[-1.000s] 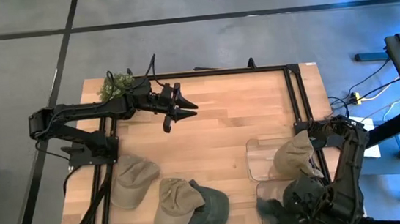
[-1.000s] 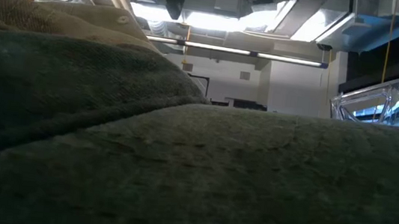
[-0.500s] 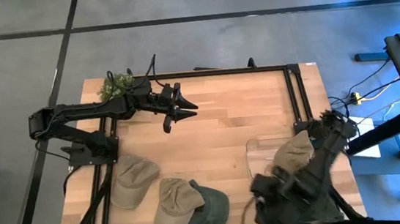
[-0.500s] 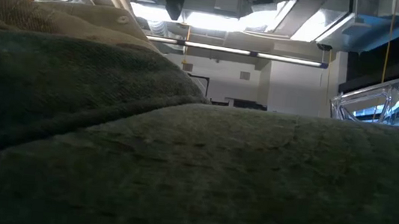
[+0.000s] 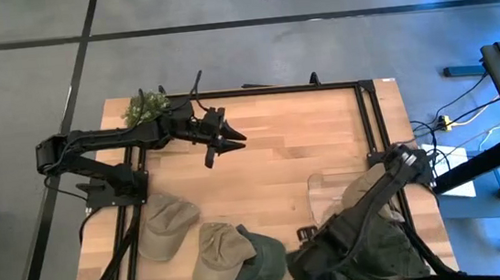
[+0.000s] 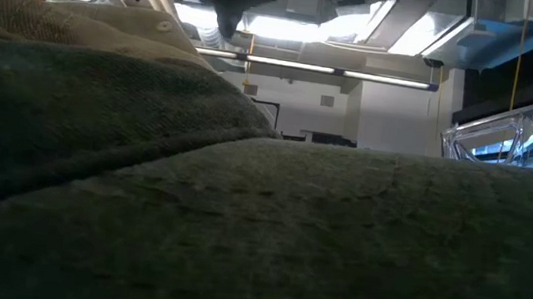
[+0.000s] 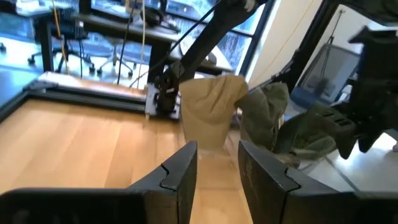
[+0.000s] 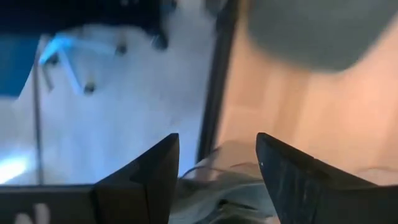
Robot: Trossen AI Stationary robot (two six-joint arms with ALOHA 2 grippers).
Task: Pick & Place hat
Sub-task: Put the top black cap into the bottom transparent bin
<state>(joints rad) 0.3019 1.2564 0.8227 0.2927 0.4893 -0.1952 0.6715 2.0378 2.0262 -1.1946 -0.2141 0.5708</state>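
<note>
Two tan caps (image 5: pixel 166 223) (image 5: pixel 217 245) and a dark green cap (image 5: pixel 263 255) lie flat on the wood near the table's near edge. Another tan hat (image 5: pixel 366 193) and a green hat (image 5: pixel 385 248) sit in clear bins at the right; the left wrist view shows them as a tan hat (image 7: pixel 211 112) and a green hat (image 7: pixel 267 118). My right gripper (image 8: pixel 217 149) is open and holds nothing; it hovers near the near edge (image 5: pixel 299 246), just right of the dark green cap. My left gripper (image 5: pixel 232 140) (image 7: pixel 217 155) is open over the far-left part of the table.
A green leafy plant rests at the far-left corner. A black frame rail (image 5: pixel 368 119) runs along the table's right side. The low view is mostly blocked by dark green cloth (image 6: pixel 286 242) close to the camera, with a clear bin (image 6: pixel 509 137) at the right. Bare wood (image 5: pixel 296 145) lies mid-table.
My right arm has swung out from the near-right corner, over the bins, toward the table's left along the near edge, and its gripper now stands close to the dark green cap. The hats have kept their places. My left gripper has turned slightly in place.
</note>
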